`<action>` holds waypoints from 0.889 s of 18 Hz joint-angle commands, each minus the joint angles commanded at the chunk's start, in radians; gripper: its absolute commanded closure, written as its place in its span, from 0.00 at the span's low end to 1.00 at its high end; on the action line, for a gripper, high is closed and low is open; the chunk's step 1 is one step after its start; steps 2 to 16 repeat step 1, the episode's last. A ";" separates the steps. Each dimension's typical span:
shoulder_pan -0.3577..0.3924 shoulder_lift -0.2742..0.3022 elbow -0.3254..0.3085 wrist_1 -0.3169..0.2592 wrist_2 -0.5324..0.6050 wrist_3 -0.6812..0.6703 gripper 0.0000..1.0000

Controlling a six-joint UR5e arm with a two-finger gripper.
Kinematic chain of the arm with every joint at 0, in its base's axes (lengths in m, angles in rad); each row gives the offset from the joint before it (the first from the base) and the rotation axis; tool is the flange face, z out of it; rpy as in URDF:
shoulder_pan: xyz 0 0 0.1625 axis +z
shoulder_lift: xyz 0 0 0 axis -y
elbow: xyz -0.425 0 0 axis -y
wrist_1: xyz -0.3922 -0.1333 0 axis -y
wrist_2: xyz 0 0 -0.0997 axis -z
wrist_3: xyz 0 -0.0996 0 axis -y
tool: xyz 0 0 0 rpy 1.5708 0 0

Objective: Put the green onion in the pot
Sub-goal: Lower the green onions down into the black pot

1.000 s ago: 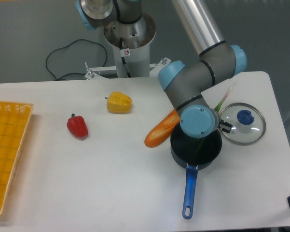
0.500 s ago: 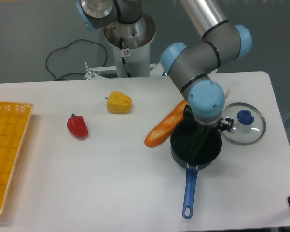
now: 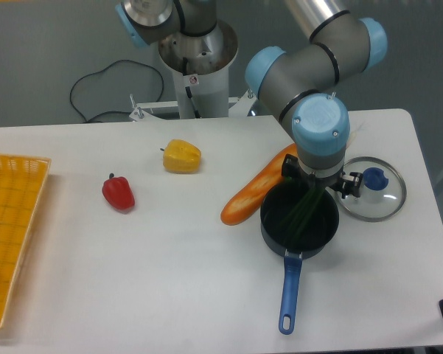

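Jaws sit hidden under the wrist, so I cannot tell their grip; green onion point(image 3: 304, 210) slants from them toward seven o'clock, its stalks inside the pot point(image 3: 274, 228).

The pot point(image 3: 283, 234), a small round black saucepan, sits on the table with its long blue handle pointing toward the near edge. The green onion point(image 3: 302, 212) slants steeply into it, dark stalks down inside, its upper end hidden.
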 joint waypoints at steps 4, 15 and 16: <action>0.000 0.000 0.000 0.000 0.000 0.017 0.00; 0.000 0.000 0.000 0.000 0.000 0.017 0.00; 0.000 0.000 0.000 0.000 0.000 0.017 0.00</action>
